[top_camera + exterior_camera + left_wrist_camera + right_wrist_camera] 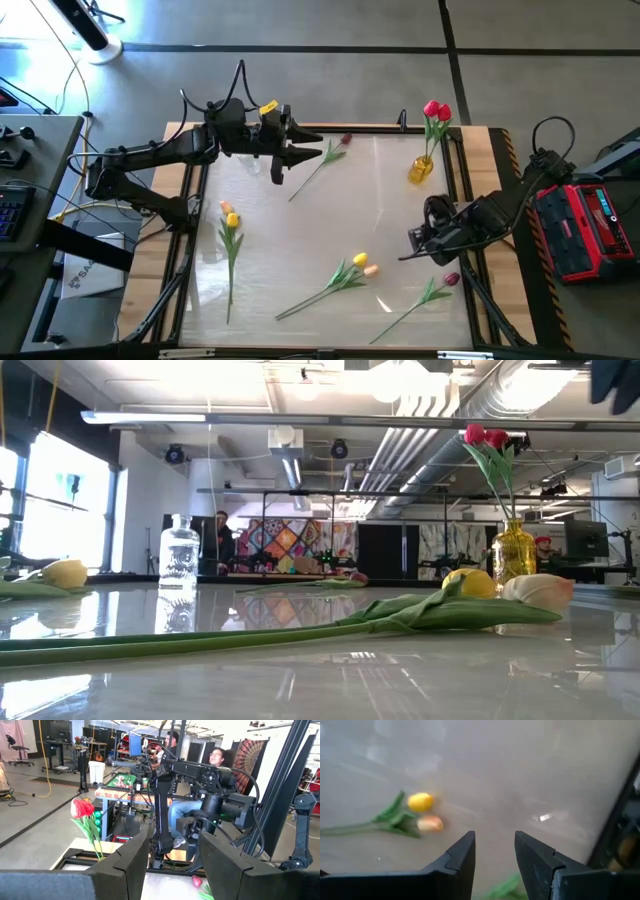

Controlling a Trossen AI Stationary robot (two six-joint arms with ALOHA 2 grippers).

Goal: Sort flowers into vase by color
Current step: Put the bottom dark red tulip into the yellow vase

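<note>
My right claw (pixel 420 243), fingers apart and empty, hangs nearest the maroon tulip (pixel 452 279), stem slanting away.

Only partial txt legible: "SA…" on white flat box (pixel 85 277) under left arm, beside table; rest cut off. Nothing else readable.

This was a big robot lab. Bare pipes and ducts (pixel 440 420) ran across the high ceiling at the top of the low view. Long lamps (pixel 330 422) hung there too. People sat among screens (pixel 135 744), cables and other robot arms (pixel 200 775) in the left wrist view.
</note>
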